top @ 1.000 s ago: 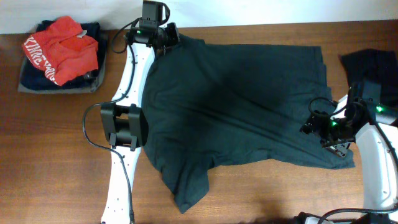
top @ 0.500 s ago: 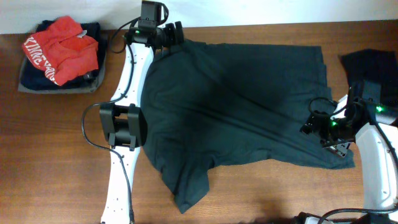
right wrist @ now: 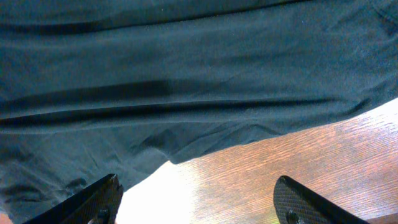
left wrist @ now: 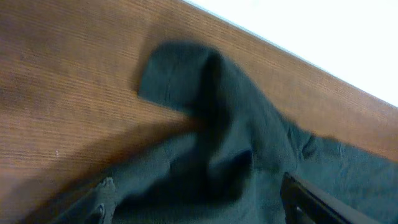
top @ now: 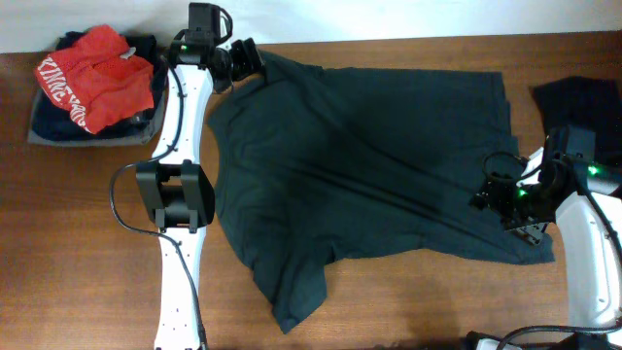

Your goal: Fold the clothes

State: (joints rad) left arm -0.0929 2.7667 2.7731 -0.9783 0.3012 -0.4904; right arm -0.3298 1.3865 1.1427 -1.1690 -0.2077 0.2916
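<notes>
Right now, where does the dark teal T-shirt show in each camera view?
Overhead: the dark teal T-shirt lies spread across the middle of the wooden table, top left to lower right.
Left wrist: a bunched corner at upper centre, cloth filling the lower right.
Right wrist: it fills the upper part, its edge above bare wood.
Shared landmark: the wooden table, brown grain beside the shirt's edge.

Before me a plain dark teal-grey T-shirt (top: 369,165) lies spread flat, lightly wrinkled, across the middle of the tabletop (top: 87,243), one sleeve trailing toward 7 o'clock. A black garment (top: 583,102) sits crumpled at 3 o'clock. A red, white-lettered one (top: 92,73) tops a dark pile (top: 53,117) at 10 o'clock.
</notes>
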